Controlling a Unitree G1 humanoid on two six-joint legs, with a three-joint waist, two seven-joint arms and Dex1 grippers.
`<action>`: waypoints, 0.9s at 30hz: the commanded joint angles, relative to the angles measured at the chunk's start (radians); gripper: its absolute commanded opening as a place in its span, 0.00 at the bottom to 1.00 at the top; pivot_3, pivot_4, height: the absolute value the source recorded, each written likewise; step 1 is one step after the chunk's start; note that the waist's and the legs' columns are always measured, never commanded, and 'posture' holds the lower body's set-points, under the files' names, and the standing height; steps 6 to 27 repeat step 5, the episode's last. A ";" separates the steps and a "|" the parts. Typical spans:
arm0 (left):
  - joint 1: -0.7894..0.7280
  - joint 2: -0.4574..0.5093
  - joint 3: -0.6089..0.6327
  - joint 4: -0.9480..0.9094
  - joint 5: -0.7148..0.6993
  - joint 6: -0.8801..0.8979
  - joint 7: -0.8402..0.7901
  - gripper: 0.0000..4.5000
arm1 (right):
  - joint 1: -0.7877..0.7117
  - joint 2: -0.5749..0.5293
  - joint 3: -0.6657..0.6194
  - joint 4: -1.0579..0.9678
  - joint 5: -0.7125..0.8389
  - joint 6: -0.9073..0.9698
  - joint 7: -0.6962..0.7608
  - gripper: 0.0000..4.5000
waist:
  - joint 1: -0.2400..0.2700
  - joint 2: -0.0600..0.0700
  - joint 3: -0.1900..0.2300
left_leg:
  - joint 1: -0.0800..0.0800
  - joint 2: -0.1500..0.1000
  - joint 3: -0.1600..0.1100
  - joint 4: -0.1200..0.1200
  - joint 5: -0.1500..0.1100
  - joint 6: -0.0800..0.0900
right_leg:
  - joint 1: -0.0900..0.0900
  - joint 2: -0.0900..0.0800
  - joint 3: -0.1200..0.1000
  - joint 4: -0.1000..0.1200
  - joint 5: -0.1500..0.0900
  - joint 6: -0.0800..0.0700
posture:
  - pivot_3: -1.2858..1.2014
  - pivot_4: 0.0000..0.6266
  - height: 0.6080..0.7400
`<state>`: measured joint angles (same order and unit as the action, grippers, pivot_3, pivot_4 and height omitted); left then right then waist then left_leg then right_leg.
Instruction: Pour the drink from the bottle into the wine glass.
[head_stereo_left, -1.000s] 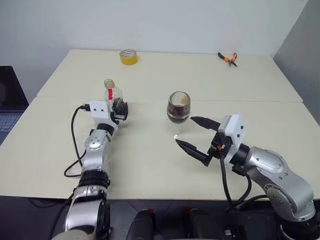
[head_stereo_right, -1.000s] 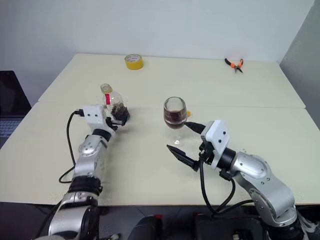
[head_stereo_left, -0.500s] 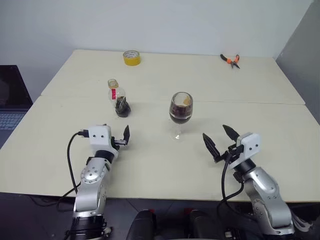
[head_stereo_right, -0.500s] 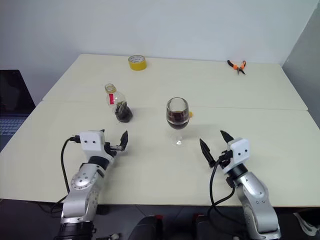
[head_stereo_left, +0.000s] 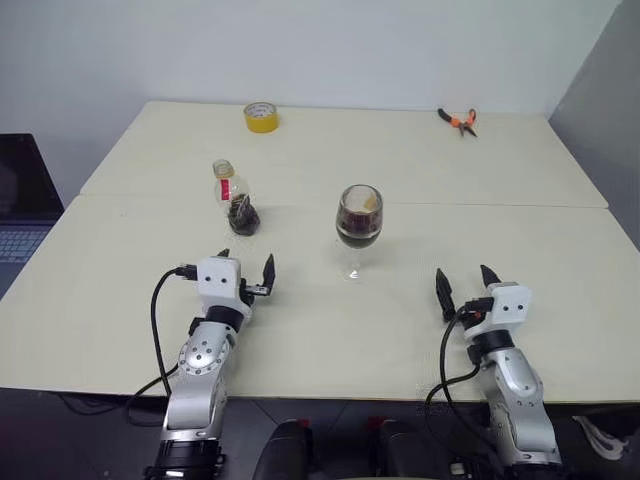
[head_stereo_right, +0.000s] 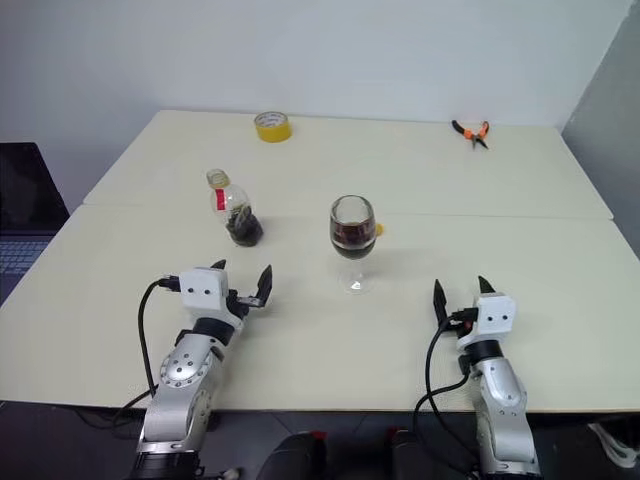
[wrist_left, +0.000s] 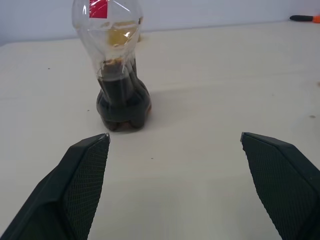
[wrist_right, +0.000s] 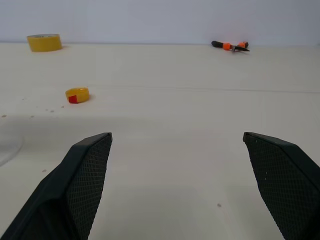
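Looking down from the left eye view: small squat clear plastic bottle (head_stereo_left: 236, 200) with a red label band stands upright on the beige table (head_stereo_left: 300, 340), dark cola-like drink (head_stereo_left: 243, 216) pooled in its lower body. Clear stemmed wine glass (head_stereo_left: 357, 228) sits at its 3 o'clock, apart, part-filled with the same dark liquid. Yellow tape roll (head_stereo_left: 258, 116) at 12 o'clock near the far edge; orange-handled pliers (head_stereo_left: 456, 119) at about 1 o'clock, far corner. Left gripper (head_stereo_left: 247, 267) at the bottle's 6 o'clock, fingers spread, nothing held. Right gripper (head_stereo_left: 465, 282) at about 4 o'clock from the glass, well apart, fingers spread, empty.

Right eye view: same layout; small yellow cap (head_stereo_right: 380, 229) lies on the table just beside the glass bowl at 3 o'clock.

Left wrist view: bottle ahead, left of centre, uncapped as far as can be seen, clear of both fingers (wrist_left: 75, 185).

Right wrist view: both fingers (wrist_right: 80, 180) wide apart over bare table, cap, tape roll and pliers beyond.
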<state>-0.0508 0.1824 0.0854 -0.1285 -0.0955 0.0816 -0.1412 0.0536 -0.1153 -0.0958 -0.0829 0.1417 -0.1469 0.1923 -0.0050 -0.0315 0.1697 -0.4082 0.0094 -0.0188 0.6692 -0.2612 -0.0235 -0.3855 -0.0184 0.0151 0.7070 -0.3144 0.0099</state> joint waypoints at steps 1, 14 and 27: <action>-0.006 -0.004 0.004 -0.025 0.003 -0.024 0.002 0.99 | -0.011 -0.002 -0.014 -0.011 0.015 -0.023 0.001 1.00 | 0.000 0.000 0.000 | 0.000 0.000 0.000 -0.001 0.000 0.000 | 0.000 0.000 0.000 0.000 0.000 0.000 | 0.52 0.24 1.00; -0.001 -0.006 0.009 -0.019 -0.007 -0.056 -0.008 0.99 | -0.015 -0.002 -0.016 -0.006 0.015 -0.021 0.003 1.00 | 0.000 0.000 0.000 | 0.001 0.000 0.000 -0.003 0.000 0.000 | 0.000 0.000 0.000 -0.001 0.000 0.000 | 0.52 0.24 1.00; -0.001 -0.006 0.009 -0.019 -0.007 -0.056 -0.008 0.99 | -0.015 -0.002 -0.016 -0.006 0.015 -0.021 0.003 1.00 | 0.000 0.000 0.000 | 0.001 0.000 0.000 -0.003 0.000 0.000 | 0.000 0.000 0.000 -0.001 0.000 0.000 | 0.52 0.24 1.00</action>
